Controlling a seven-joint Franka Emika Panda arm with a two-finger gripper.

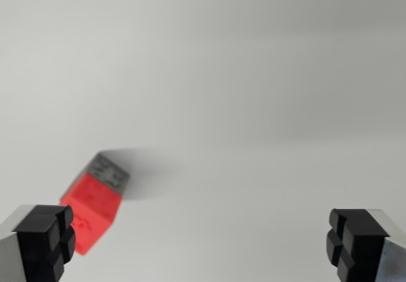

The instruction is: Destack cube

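A red cube (94, 211) sits on top of a grey patterned block on the white surface at the lower left of the wrist view. My gripper (200, 241) is open, its two black fingertips wide apart at the bottom corners. The left fingertip (47, 237) stands just beside the red cube and overlaps its near corner in the picture. Nothing is between the fingers.
A plain white table surface (254, 104) fills the view, with soft shadows across the top and a dark shadow to the right of the cube.
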